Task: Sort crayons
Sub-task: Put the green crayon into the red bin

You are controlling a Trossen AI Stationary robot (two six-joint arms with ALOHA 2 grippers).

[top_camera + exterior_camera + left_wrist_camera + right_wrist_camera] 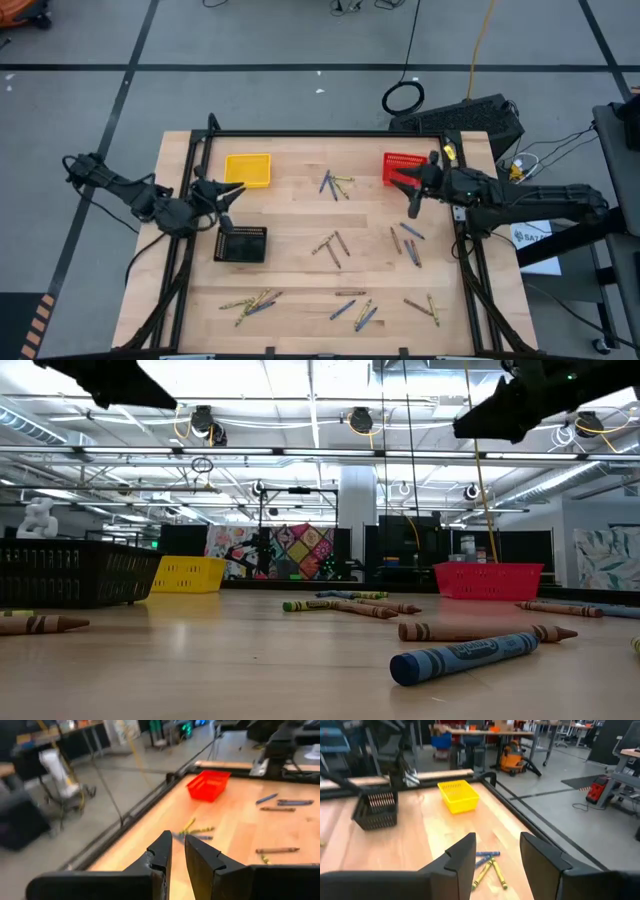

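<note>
Crayons lie flat in loose groups on the wooden table: a far-middle group (335,185), a centre group (328,245), a right group (408,240), and several along the near edge (255,302). A blue crayon (460,657) lies closest in the low view. My left gripper (225,195) hovers above the table's left side, between the yellow basket (248,170) and the black basket (241,243). Its fingers (178,855) stand narrowly apart with nothing between them. My right gripper (412,188) hovers beside the red basket (402,170), partly open and empty.
The three mesh baskets stand on the far and left parts of the table. A dark metal frame (320,134) runs around the table's edges. Beyond the right edge lie cables and papers (530,240). Bare wood shows between the crayon groups.
</note>
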